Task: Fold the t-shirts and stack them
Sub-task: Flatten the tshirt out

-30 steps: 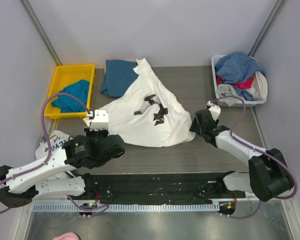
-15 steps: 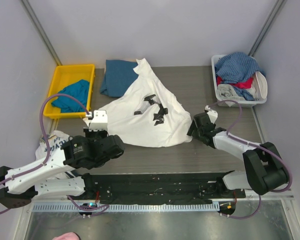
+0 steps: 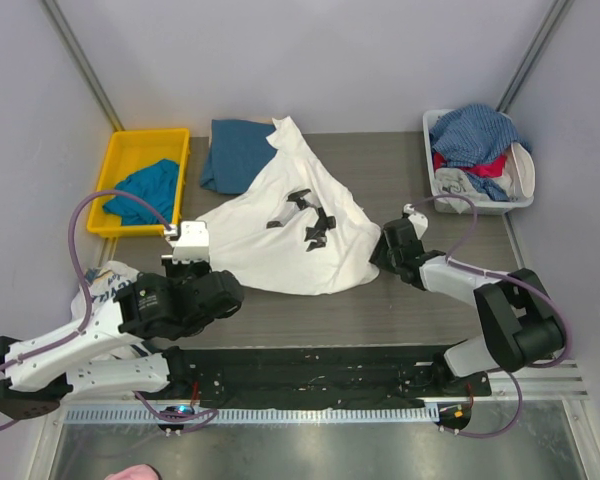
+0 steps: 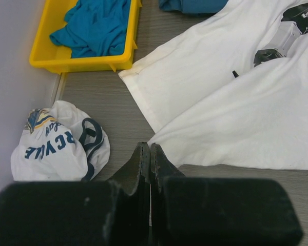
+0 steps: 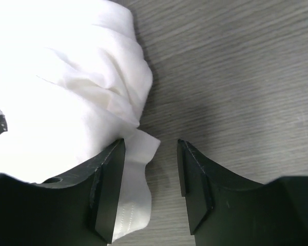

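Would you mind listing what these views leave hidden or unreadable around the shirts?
- Dark blue t-shirt: top view, its right part lies under the white t-shirt.
- Crumpled printed garment: left wrist view, lettering folded and unreadable.
- White t-shirt hem: right wrist view, the right gripper's left finger hides part of it.

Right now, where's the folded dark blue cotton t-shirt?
In the top view, the folded dark blue cotton t-shirt lies at the table's far edge, just right of the yellow plastic bin, partly under the white t-shirt.

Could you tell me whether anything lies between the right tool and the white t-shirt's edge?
Nothing visible does. The right tool stands open at the white t-shirt, whose corner flap already lies between its fingers on bare table.
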`<state>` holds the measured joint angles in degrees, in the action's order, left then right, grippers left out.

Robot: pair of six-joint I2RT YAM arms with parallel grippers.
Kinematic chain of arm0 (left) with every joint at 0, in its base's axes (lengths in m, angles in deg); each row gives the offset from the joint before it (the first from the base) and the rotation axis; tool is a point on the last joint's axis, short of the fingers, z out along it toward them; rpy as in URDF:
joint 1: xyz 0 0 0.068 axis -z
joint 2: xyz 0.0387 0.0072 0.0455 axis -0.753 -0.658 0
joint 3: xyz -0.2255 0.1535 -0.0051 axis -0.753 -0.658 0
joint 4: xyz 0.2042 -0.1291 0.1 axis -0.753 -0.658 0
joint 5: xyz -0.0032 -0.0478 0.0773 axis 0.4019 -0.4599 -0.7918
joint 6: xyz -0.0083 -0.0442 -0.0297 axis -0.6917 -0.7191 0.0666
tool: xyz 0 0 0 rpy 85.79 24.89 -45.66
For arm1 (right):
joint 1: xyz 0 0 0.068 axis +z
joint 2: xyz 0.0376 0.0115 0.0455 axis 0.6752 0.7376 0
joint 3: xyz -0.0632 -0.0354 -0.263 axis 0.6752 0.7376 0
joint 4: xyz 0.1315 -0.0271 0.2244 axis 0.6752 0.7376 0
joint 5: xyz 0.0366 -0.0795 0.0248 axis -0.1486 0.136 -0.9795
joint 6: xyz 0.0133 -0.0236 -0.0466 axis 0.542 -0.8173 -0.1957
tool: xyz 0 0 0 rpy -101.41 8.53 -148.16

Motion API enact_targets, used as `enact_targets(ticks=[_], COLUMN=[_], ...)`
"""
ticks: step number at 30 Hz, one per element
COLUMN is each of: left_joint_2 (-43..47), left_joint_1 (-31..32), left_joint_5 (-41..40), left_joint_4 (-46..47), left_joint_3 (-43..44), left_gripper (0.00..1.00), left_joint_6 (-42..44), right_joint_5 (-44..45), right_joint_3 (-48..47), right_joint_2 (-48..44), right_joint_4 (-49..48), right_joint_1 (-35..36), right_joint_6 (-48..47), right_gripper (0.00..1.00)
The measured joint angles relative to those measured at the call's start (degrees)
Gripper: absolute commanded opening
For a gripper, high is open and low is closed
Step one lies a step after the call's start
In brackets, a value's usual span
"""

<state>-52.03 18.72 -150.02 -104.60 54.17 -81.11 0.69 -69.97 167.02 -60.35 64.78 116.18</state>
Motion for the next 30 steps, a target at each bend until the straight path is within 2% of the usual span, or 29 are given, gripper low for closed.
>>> enact_targets(ticks=[12,14,15,24,30], left_joint_2=[0.6,0.6,0.6,0.8,0.8], left_joint_1=[-0.1,-0.1,-0.1,-0.1,-0.1], left_joint_5=[0.2,0.4,0.4,0.4,0.5], left_joint_4=[0.0,0.0,0.0,0.3,1.0], left_joint_3=[-0.1,-0.1,-0.1,-0.2,-0.2], left_gripper=[0.0,0.0,0.0,0.0,0.0], left_joint_6=[0.0,0.0,0.0,0.0,0.1], right_joint_5=[-3.7,-4.2,-4.5,-4.8,-1.1], right_joint_3=[-1.1,-1.2,-1.2,-1.0,-0.5], right_joint_2=[3.3,3.6,3.7,2.9,-9.3], right_joint_4=[-4.0,-4.4,-4.3,-2.7,8.8], right_joint_1=[-0.1,-0.1,-0.1,0.0,0.0], right_joint_6=[0.0,0.0,0.2,0.4,0.0], right_gripper=[0.3,0.15,0.01,0.01,0.01])
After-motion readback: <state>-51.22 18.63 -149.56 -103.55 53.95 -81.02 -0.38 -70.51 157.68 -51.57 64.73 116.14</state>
